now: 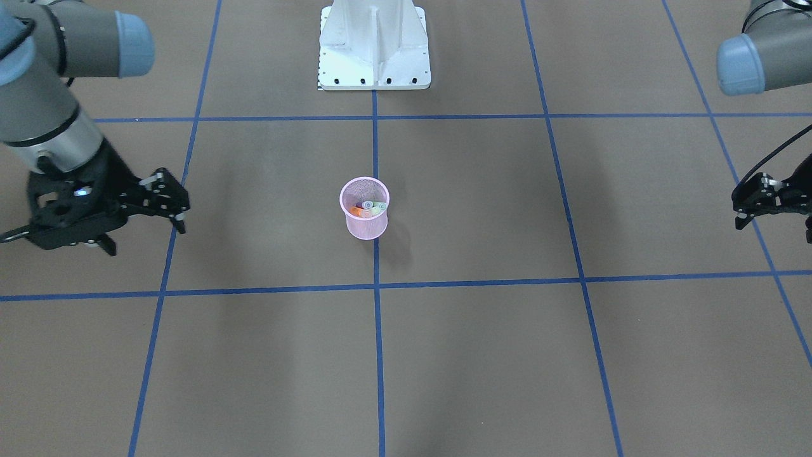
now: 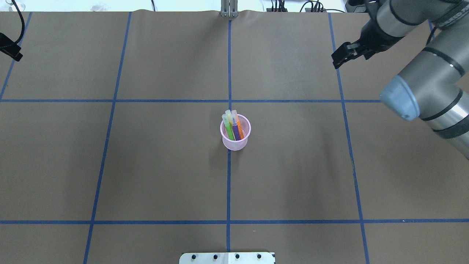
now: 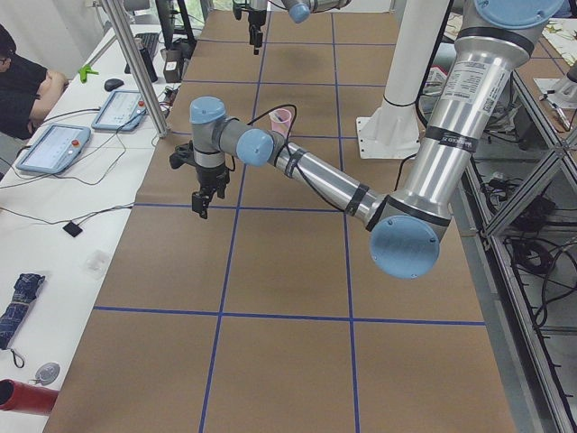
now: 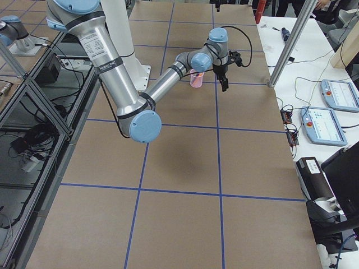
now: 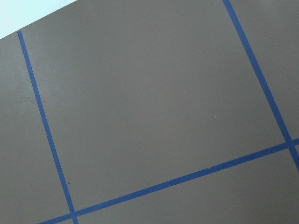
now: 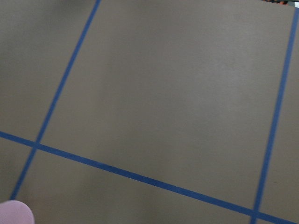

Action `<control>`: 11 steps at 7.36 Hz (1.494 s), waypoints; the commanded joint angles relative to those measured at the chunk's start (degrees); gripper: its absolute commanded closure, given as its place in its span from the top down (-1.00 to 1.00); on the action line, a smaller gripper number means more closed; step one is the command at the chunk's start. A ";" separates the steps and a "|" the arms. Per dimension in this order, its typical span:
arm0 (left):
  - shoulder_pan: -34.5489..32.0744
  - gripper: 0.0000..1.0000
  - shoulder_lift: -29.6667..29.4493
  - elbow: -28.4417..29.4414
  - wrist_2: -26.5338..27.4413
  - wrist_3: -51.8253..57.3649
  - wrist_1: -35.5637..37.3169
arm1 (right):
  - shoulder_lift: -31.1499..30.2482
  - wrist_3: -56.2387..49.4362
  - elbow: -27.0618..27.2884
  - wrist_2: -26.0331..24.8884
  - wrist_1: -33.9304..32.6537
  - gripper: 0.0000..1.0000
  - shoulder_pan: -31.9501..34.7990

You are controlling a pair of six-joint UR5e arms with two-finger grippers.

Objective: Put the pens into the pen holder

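Pink wire mesh marks the pen holder (image 2: 235, 142), which we see standing upright on the middle blue tape line (image 2: 228, 190) near the centre of the bench (image 2: 146, 165). All four pens sit inside it, leaning together: the green pen (image 2: 229, 130), the yellow pen, the purple pen (image 2: 236, 133) and the orange pen (image 2: 240, 129), pale caps upward. We find the right pincer (image 1: 172, 202) spread wide and empty, well apart from the holder. The left pincer (image 1: 738, 208) hangs at the opposite side, also parted and holding nothing.
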 commanded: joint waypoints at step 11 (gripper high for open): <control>-14.51 1.00 17.26 5.82 -5.80 1.85 -4.86 | -20.18 -26.85 -11.79 4.94 -2.57 1.00 25.80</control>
